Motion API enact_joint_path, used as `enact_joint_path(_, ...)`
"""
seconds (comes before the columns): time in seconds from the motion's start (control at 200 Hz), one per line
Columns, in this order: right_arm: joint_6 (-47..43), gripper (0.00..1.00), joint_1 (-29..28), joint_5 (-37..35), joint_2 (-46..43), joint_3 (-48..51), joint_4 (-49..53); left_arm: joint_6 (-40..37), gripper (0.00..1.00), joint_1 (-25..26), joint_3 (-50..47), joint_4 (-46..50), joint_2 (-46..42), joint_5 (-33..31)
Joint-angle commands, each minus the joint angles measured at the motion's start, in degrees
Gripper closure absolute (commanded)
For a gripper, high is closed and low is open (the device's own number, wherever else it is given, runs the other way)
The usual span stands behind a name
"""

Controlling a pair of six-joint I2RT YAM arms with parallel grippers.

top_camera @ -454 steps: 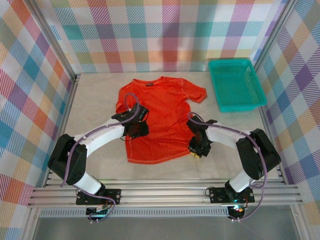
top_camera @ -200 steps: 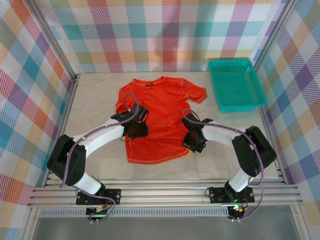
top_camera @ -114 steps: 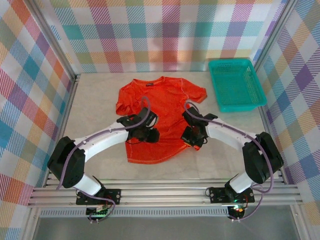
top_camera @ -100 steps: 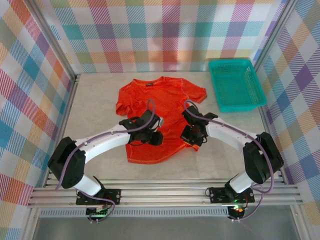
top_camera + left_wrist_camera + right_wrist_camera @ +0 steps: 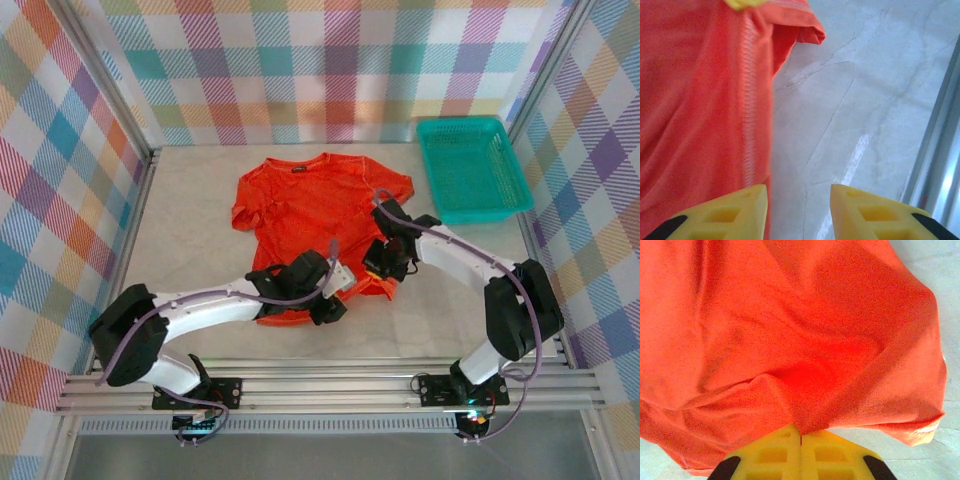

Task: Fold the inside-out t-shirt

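Observation:
The inside-out t-shirt (image 5: pixel 310 205) is bright orange-red and lies in the middle of the table, collar toward the back, its near right part bunched. My right gripper (image 5: pixel 382 266) is at the shirt's right side. In the right wrist view its fingertips (image 5: pixel 801 432) are shut on a pinched fold of the shirt (image 5: pixel 790 330). My left gripper (image 5: pixel 335 298) hovers at the shirt's near right hem. In the left wrist view it (image 5: pixel 799 200) stands open. Bare table shows between the jaws, and the shirt's stitched edge (image 5: pixel 747 115) runs by the left finger.
A teal plastic basket (image 5: pixel 470 165) stands at the back right of the table (image 5: pixel 190 220). Plaid walls close in the back and both sides. A metal rail (image 5: pixel 940 150) runs along the table's near edge, close to my left gripper.
My left arm swept from the shirt's left side across to its near right hem, and its gripper opened. My right gripper closed on the cloth and drew it slightly back.

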State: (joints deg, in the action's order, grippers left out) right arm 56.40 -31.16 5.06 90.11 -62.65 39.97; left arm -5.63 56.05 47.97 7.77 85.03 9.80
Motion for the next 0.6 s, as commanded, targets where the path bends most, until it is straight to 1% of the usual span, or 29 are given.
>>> enact_joint_path(0.0,-1.17,1.00,0.12,1.62,0.68,-2.16,0.74,-0.54,0.59,2.18,2.19,-4.87,4.26,-4.33)
enact_joint_path(0.13,-1.32,1.00,0.44,1.88,0.20,-2.39,0.98,0.59,0.59,2.92,4.15,-5.80,8.77,-9.15)
enact_joint_path(0.26,-1.72,1.00,0.81,1.80,-0.84,-2.39,1.58,0.15,0.59,2.84,4.94,-6.10,11.10,-14.70)
enact_joint_path(0.31,-1.82,1.00,1.05,1.71,-1.22,-2.30,1.78,-0.53,0.61,2.79,5.29,-5.46,11.82,-15.89)
enact_joint_path(0.345,-1.92,1.00,1.22,1.71,-1.50,-2.13,1.87,-0.99,0.66,2.70,5.80,-4.68,12.27,-16.21)
enact_joint_path(0.385,-2.10,1.00,1.44,1.71,-1.89,-1.99,1.96,-1.39,0.77,2.50,6.48,-3.14,13.05,-16.67)
enact_joint_path(0.405,-2.09,1.00,1.64,1.71,-2.07,-1.91,1.96,-1.48,0.85,2.34,6.90,-2.29,13.22,-17.21)
enact_joint_path(0.445,-2.31,1.00,1.84,1.63,-2.36,-1.78,2.16,-1.49,0.95,1.94,7.63,-0.52,13.60,-18.38)
enact_joint_path(0.47,-2.50,1.00,1.96,1.41,-2.52,-1.69,2.22,-1.35,1.00,1.60,8.18,0.83,13.66,-19.33)
enact_joint_path(0.525,-2.96,1.00,2.20,0.92,-2.83,-1.52,2.22,-0.26,1.00,0.56,9.33,3.60,12.83,-21.27)
enact_joint_path(0.595,-3.76,1.00,2.46,0.11,-2.92,-1.51,2.40,1.12,1.00,-1.35,10.27,6.17,10.63,-21.33)
